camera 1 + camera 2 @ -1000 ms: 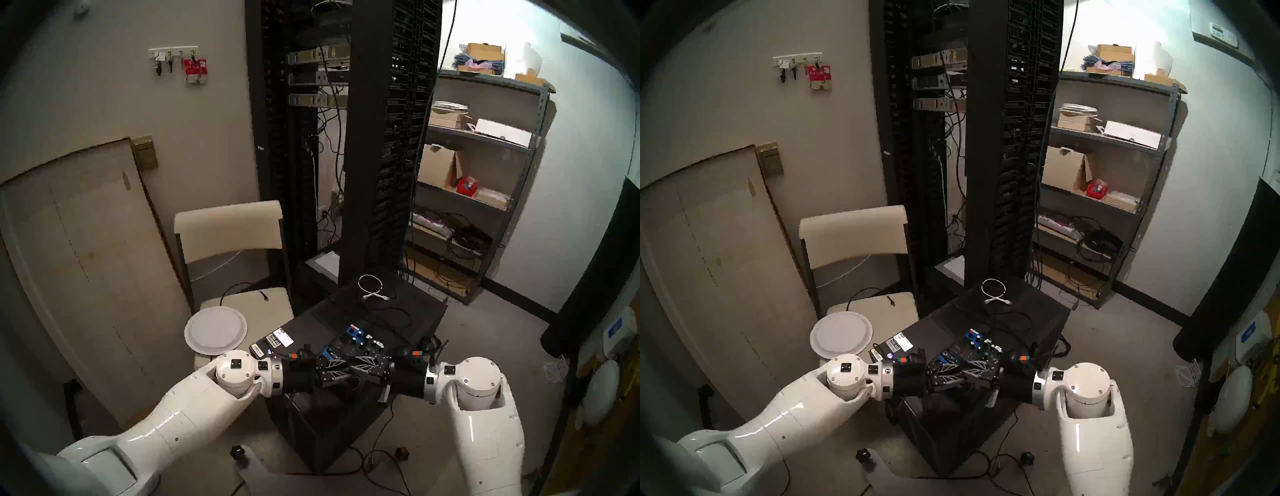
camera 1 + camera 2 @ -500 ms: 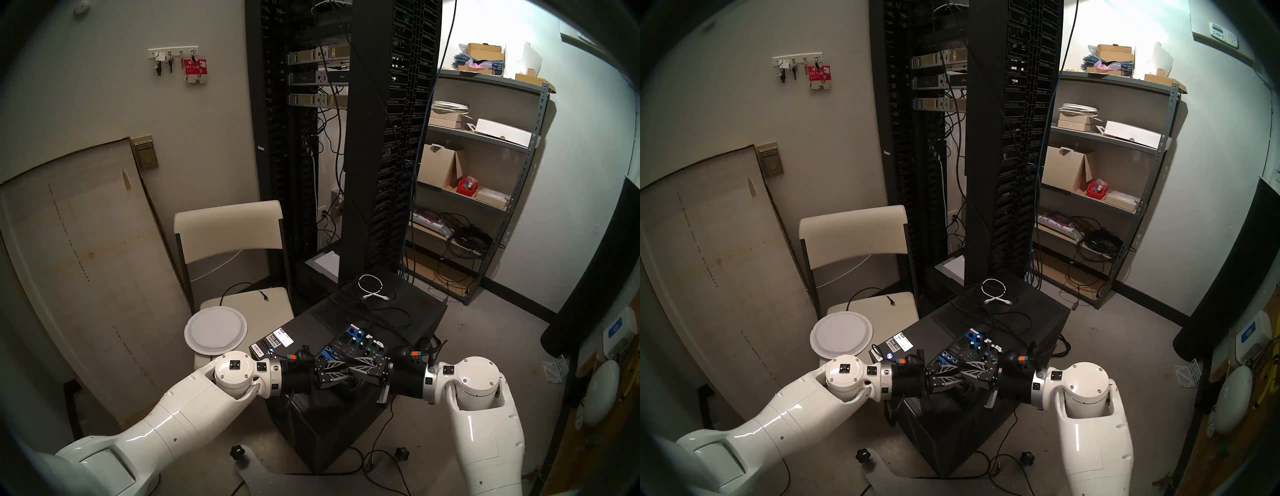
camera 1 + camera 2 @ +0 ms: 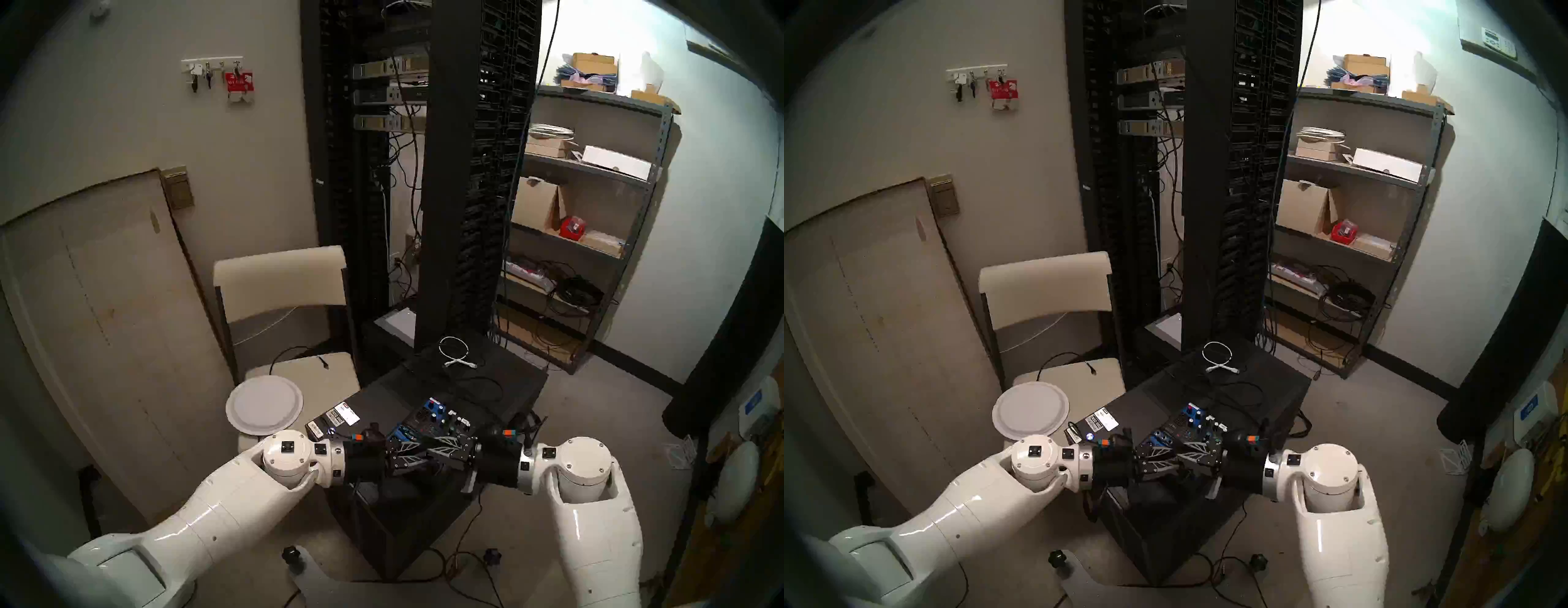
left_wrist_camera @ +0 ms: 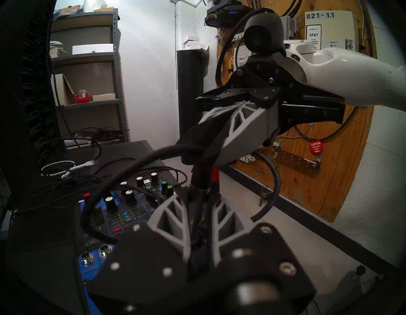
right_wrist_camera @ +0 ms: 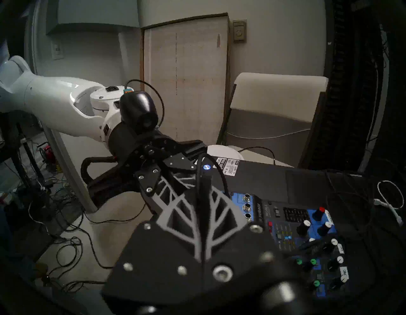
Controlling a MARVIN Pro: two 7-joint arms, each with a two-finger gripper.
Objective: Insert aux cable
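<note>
- The mixer (image 5: 296, 231) is black with blue panels; its knobs are black, with green, white and red caps.
- The coiled cable (image 3: 456, 352) is white.
- The plate (image 3: 264, 404) is white.
- Gripper fingers (image 4: 169, 222) are grey with a lattice pattern.
- One plug collar (image 4: 215, 174) is red.

The aux cable (image 4: 114, 176), thin and black, is seen arched in a loose loop above the blue mixer's knobs, its end drawn up between the two meeting grippers, where its plug is hidden and whether it is dark grey and metallic cannot be told.
</note>
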